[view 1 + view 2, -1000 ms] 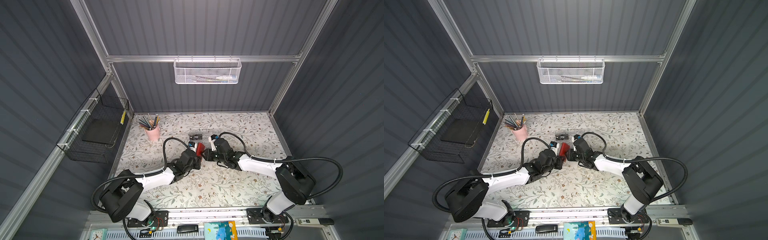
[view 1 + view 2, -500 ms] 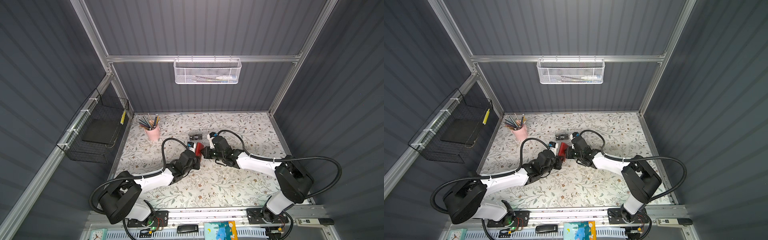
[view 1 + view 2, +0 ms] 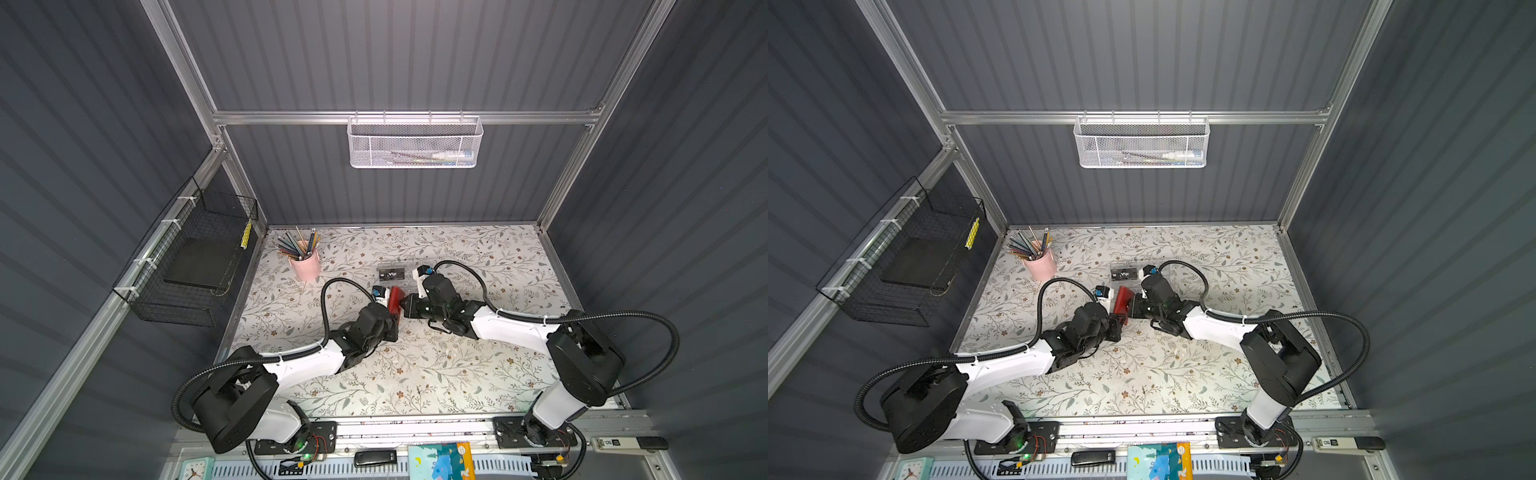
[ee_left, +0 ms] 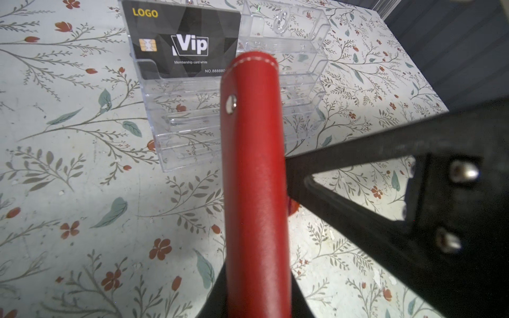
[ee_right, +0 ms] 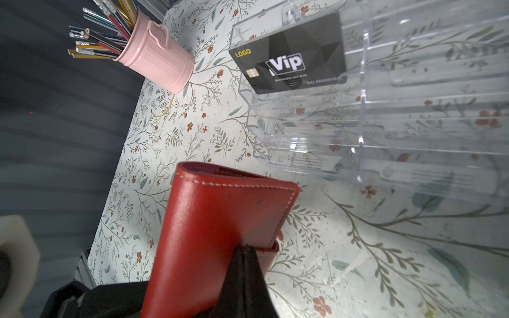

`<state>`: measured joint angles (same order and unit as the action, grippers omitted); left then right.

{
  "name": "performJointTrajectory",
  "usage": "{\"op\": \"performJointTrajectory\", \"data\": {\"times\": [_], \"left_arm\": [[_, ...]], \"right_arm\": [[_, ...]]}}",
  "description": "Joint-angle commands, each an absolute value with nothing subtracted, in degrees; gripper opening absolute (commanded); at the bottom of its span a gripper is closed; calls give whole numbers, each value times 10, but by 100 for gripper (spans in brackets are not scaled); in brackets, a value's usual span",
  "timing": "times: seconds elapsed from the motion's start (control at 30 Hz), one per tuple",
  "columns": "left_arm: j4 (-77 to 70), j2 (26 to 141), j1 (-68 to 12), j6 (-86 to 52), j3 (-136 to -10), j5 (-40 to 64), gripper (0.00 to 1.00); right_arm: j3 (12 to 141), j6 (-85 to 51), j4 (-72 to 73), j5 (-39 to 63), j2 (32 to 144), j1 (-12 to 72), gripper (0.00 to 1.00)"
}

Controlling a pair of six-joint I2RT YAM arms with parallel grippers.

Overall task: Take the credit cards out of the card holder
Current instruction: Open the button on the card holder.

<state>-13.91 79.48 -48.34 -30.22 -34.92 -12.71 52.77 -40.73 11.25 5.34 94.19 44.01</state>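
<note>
Item under inspection: the red card holder [image 3: 395, 300], closed, held clear of the table near its middle, between the two arms. It stands on end and leans away from the arm bases. Its white-stitched top edge is uppermost, and a metal snap stud [image 4: 230, 104] shows on the narrow side in the left wrist view.

Left gripper [image 3: 392, 318]: grips the lower end of the card holder. In the left wrist view the red body rises straight out from between its fingers, and the jaws are drawn in onto it.

Right gripper [image 5: 245, 256]: jaws fully together, the fingertips meeting in a point on the thin edge of the cover beside the strap tab. How much material is pinched there cannot be told. In the left wrist view its black finger touches the side of the holder.

Just behind the holder, apart from it, a clear acrylic organiser [image 4: 300, 82] lies on the table. One black Vip card [image 4: 184, 41] stands in its rear tier, in the half nearer the pink bucket; the card carries a gold chip and yellow "LOGO" lettering.

Surroundings: a pink bucket-shaped pot [image 3: 306, 266] of pencils at the far left corner of the floral table cover [image 3: 415, 374], well apart from the holder. A white mesh basket [image 3: 415, 143] hangs on the back rail, and a black wire basket [image 3: 195, 257] on the left wall
</note>
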Motion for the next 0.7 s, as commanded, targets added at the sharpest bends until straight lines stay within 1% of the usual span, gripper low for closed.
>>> {"op": "performJointTrajectory", "data": {"times": [0.0, 0.53, 0.67], "left_arm": [[-176, 765, -486, -309, -352, -156, 0], [-151, 756, -486, -320, -352, -196, 0], [-149, 764, -487, -321, -359, -182, 0]], "right_arm": [[506, -411, 89, 35, 956, 444, 0], [450, -399, 100, 26, 919, 436, 0], [438, -398, 106, 32, 918, 435, 0]]}}
